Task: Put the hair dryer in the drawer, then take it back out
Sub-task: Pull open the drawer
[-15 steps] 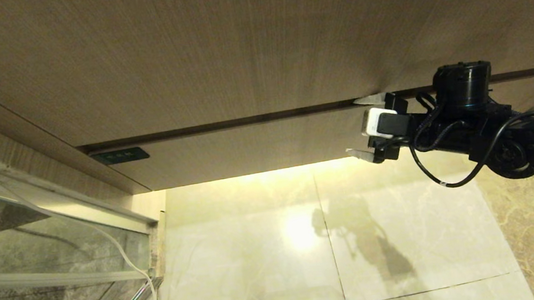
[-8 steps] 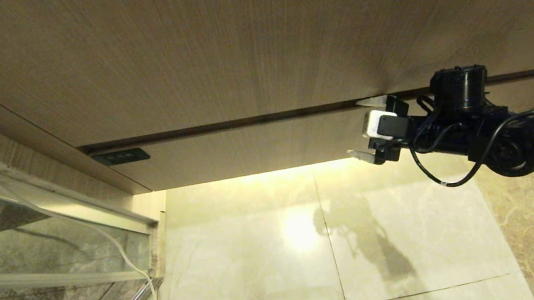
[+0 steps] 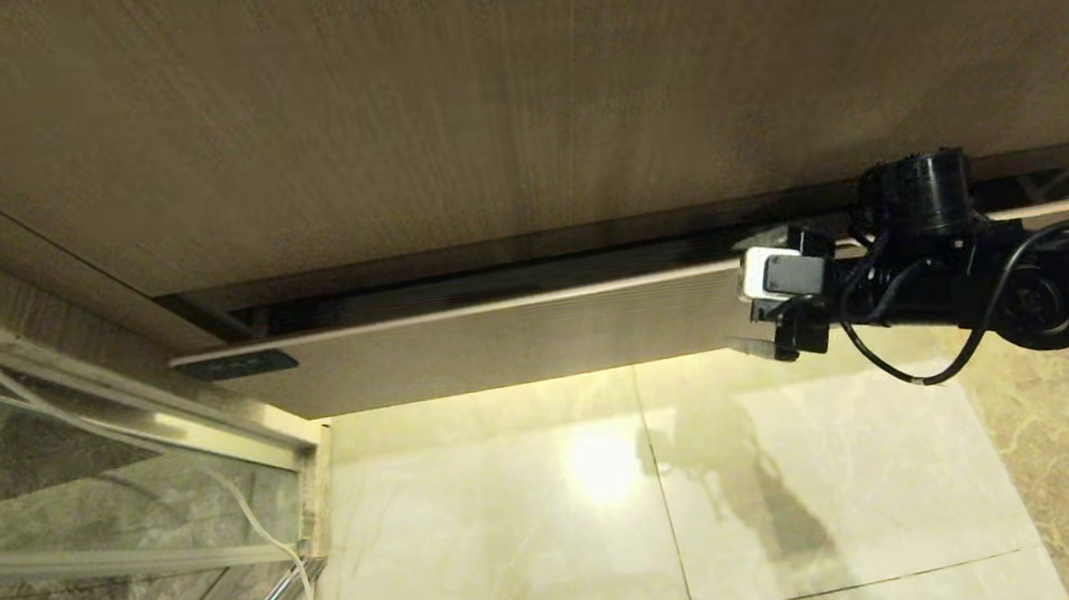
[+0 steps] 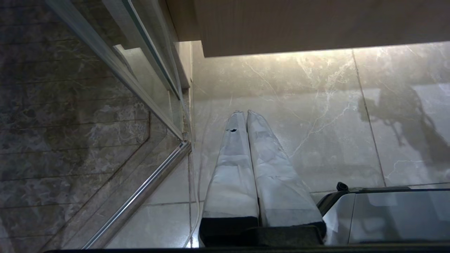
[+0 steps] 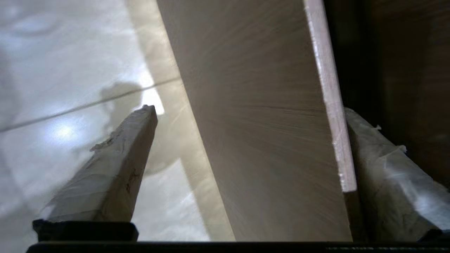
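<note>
With the front panel standing between its spread jaws:
Right gripper [image 3: 758, 300]: jaws wide apart, one finger behind the drawer [image 3: 519, 337] front's top edge, one before it.
Drawer: slightly pulled out.
Left gripper [image 4: 246, 114]: jaws together, over floor.

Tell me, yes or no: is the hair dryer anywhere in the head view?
No: the head view shows only the drawer front pulled slightly out, the right gripper straddling it, and the floor.

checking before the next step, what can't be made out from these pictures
- Hair dryer: in no view.
- Drawer inside: head view, only a dark gap behind its front.
- Right gripper upper finger: right wrist view, tip hidden behind the drawer front.
- Left gripper: parked over the floor, absent from the head view.
</note>
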You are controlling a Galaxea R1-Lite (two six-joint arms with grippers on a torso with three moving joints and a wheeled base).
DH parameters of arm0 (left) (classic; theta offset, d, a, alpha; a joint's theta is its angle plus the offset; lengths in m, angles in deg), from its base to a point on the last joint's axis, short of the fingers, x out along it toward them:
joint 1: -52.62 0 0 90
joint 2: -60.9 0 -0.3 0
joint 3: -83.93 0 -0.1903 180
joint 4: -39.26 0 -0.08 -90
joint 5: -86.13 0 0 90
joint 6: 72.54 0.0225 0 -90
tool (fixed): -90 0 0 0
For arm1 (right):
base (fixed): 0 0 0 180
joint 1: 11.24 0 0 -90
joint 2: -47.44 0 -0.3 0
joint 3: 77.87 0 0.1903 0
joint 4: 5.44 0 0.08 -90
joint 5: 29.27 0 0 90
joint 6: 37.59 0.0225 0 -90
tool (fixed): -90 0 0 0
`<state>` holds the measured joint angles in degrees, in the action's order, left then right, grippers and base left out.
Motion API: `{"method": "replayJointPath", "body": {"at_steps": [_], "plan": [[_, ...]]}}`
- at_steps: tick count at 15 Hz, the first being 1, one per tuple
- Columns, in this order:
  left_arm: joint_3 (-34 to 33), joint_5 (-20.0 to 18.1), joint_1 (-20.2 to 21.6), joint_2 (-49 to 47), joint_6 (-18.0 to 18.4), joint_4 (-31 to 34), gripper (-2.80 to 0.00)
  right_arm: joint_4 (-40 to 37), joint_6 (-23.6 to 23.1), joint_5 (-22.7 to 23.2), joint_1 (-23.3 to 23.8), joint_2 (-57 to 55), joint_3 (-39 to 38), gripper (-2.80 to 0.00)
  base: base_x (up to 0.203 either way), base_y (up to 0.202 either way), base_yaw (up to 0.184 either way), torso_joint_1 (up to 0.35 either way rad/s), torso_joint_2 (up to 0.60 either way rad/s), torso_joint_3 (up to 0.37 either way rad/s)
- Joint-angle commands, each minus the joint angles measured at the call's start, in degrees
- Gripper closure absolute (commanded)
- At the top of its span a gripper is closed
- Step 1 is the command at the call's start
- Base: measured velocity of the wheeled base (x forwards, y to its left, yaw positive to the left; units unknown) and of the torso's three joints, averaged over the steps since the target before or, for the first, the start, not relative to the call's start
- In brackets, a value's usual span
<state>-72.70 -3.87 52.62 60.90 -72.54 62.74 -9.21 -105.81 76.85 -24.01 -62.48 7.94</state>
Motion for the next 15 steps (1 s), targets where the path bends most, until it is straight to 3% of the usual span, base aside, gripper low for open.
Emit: {"method": "replayJointPath", "body": {"at_steps": [1, 7, 15], "plan": [[0.05, 0.01, 0.00, 0.00, 0.00, -0.02, 0.00, 0.55, -0.59, 0.23, -0.07, 0.75, -0.89, -2.80, 0.000, 0.000, 0.000, 0.000, 0.00, 0.000], [0.00, 0.01, 0.00, 0.00, 0.00, -0.02, 0.00, -5.63, -0.70, 0.16, -0.14, 4.26, -2.70, -2.80, 0.000, 0.000, 0.000, 0.000, 0.00, 0.000], [0.08, 0.01, 0.00, 0.00, 0.00, -0.02, 0.00, -12.27, -1.75, -2.13, 0.03, 18.19, -15.38, -2.80, 0.000, 0.000, 0.000, 0.000, 0.00, 0.000]]}}
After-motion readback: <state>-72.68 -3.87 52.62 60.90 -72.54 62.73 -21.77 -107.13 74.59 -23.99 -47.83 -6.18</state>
